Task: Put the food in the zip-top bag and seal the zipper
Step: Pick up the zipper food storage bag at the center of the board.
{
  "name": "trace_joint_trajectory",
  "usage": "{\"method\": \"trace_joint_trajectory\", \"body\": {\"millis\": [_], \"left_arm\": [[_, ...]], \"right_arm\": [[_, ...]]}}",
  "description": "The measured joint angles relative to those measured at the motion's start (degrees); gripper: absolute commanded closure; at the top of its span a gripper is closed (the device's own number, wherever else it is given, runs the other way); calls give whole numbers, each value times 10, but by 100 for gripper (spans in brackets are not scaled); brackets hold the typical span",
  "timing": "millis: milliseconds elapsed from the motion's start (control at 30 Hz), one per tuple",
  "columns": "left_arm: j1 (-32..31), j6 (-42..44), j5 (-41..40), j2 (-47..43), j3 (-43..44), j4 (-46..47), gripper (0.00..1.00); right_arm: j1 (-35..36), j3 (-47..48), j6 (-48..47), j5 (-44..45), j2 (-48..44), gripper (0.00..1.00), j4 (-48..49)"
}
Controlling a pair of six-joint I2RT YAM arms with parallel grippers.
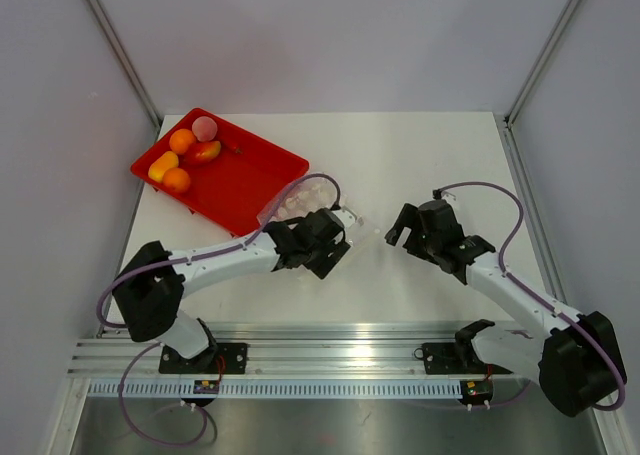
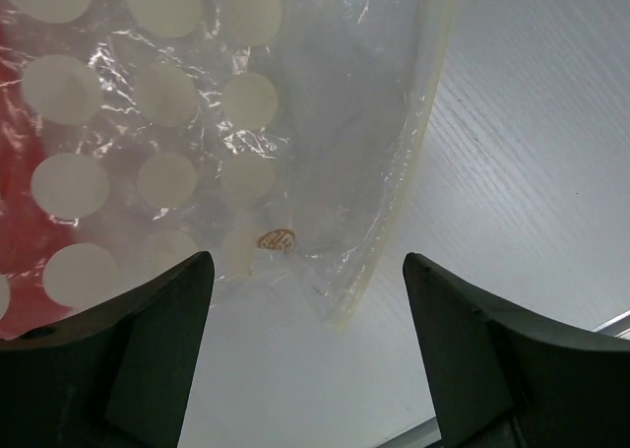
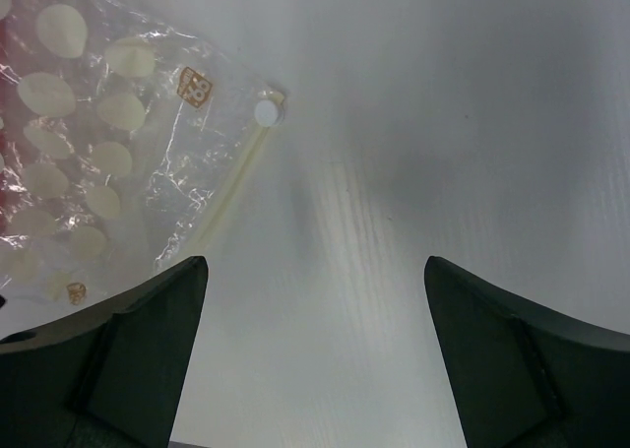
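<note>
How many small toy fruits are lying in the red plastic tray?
5, clustered in the far left corner of the red plastic tray: pale pink ball, orange ball, red-orange oval, yellow-orange oval, second orange ball. None seems hidden.

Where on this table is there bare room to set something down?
Bare: the table right of the red tray, and the near strip between the arms. Crowded: the middle, where left fingers and right fingers hover at the zip-top bag; fruit fills the tray's far-left corner.

a flat white rectangular table (image 1: 420,165) sits inside pale lilac-grey panel walls (image 1: 330,35); slim silver metal posts (image 1: 118,45) mark the rear corners; soft even light
</note>
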Motion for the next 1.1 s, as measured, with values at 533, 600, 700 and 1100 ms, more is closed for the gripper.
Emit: {"method": "trace_joint_trajectory", "body": {"millis": [533, 600, 700, 1100], "left_arm": [[-38, 17, -77, 159, 31, 33, 44], [-38, 17, -89, 169, 40, 35, 47], [-38, 17, -98, 178, 47, 38, 63], [-38, 10, -114, 183, 94, 16, 100]], "right_arm": [[-2, -3, 5, -15, 1, 1, 3], [-2, -3, 5, -19, 2, 1, 3], [-2, -3, 5, -20, 2, 1, 3], [-3, -4, 6, -22, 0, 0, 3]]}}
